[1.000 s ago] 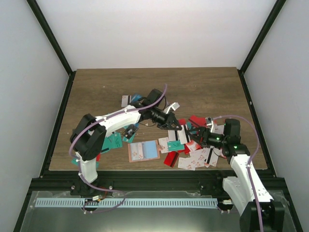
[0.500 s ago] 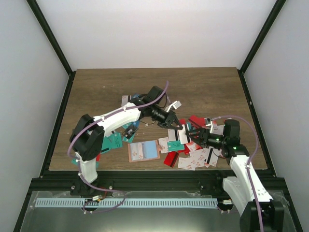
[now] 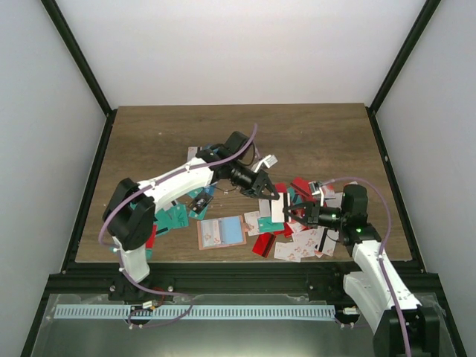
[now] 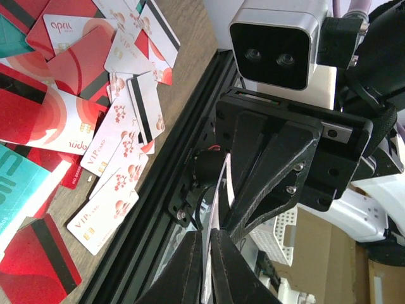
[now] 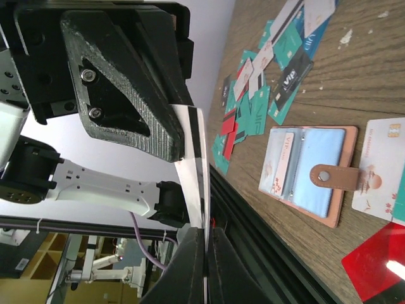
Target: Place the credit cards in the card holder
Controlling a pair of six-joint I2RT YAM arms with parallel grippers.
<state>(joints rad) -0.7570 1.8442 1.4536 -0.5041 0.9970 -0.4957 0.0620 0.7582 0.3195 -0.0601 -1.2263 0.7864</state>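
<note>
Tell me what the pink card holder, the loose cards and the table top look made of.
Salmon-pink folding card holder: matte leather or imitation, tab with a snap; clear plastic sleeves inside. Thin rectangular red, teal and white cards: glossy printed plastic, some with black stripes. Brown table top: wood grain, possibly laminate.

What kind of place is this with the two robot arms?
Probably a robot lab test booth: a wooden table boxed in by white walls and a black frame, a left arm and a right arm bolted at its edge, credit cards scattered on it.
</note>
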